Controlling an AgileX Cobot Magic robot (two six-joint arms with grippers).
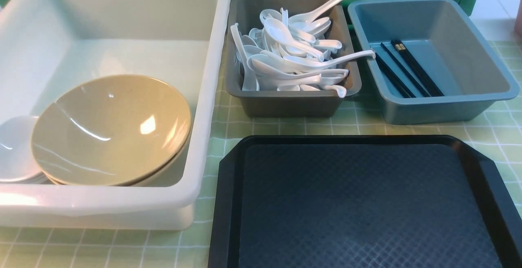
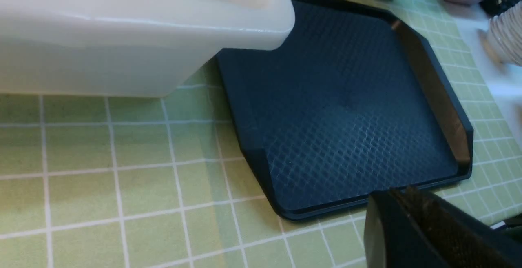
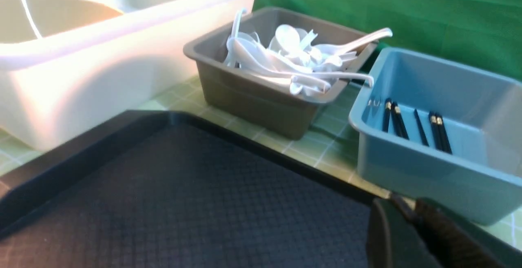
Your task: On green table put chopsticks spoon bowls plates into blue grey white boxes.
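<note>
1. My left gripper (image 2: 408, 202) is sitting cut off at frame edge, fingers together, empty.
2. My right gripper (image 3: 408, 215) is blurred; gap unclear.
3. Bowls (image 1: 110, 131) are lying in white box (image 1: 212, 96), spoons (image 1: 293, 56) in grey box (image 1: 285, 105), chopsticks (image 1: 408, 70) in blue box (image 1: 448, 105).
4. Black tray (image 1: 359, 202) is sitting on green checked cloth (image 1: 122, 247).

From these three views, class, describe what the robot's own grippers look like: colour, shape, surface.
Little shows. The front view shows no arm at all. The left gripper appears in its wrist view as matte black fingers with rounded outer edges and a finely ridged, brownish inner pad. The right gripper looks the same: black, rounded, with a dark textured pad. No cables or markings are visible.
</note>
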